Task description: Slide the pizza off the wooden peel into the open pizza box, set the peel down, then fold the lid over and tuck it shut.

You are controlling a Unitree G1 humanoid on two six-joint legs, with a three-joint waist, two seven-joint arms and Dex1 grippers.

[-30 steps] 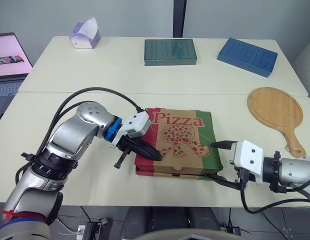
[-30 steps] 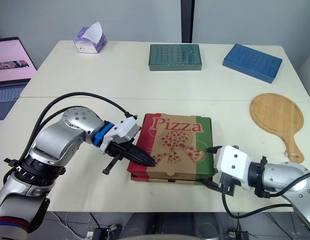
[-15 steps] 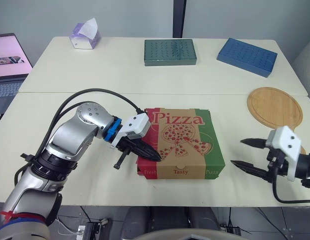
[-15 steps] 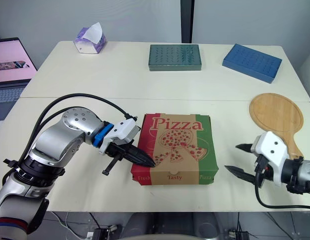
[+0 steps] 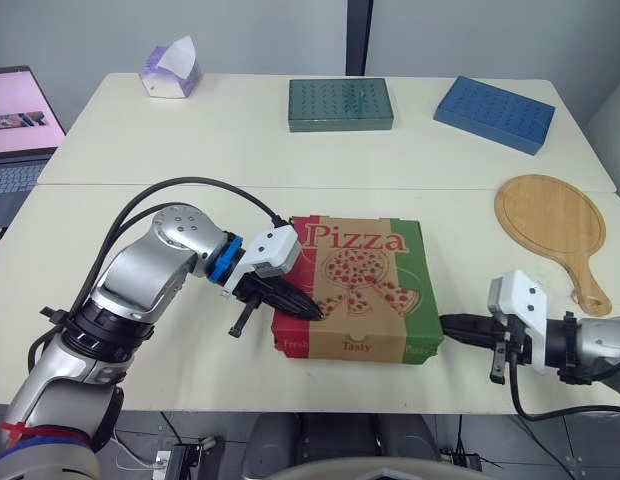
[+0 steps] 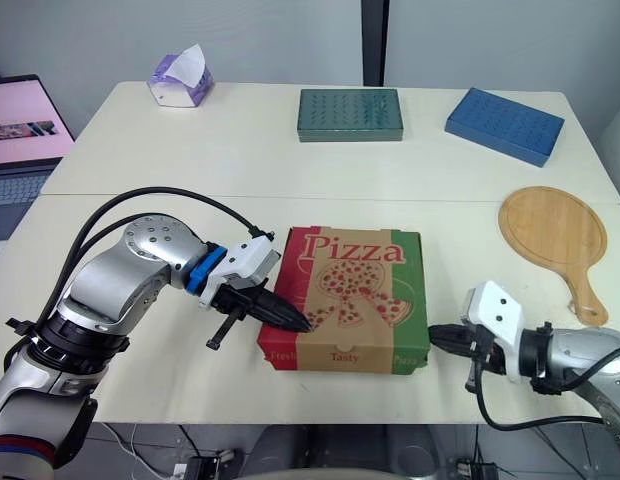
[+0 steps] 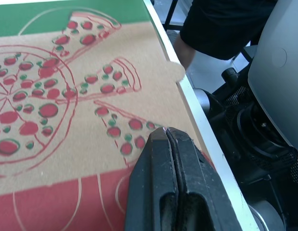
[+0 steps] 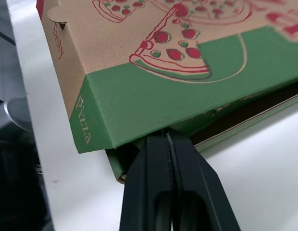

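Right gripper [image 8: 164,136], fingers pressed together, noses under the green side flap of the pizza box [image 5: 365,285], which sits lid-up near the table's front edge. Left gripper [image 7: 166,131], likewise closed, rests on the lid. The cardboard looks light and easily creased, so push the flap edges rather than pinching. The pizza is hidden inside, and whether the lid is tucked is unclear. The wooden peel [image 5: 550,222] lies farther right.

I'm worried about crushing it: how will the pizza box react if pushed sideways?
The pizza box looks like thin cardboard, so its side probably flexes. It seems light and may slide on the table, unless the left tool on top pins it.
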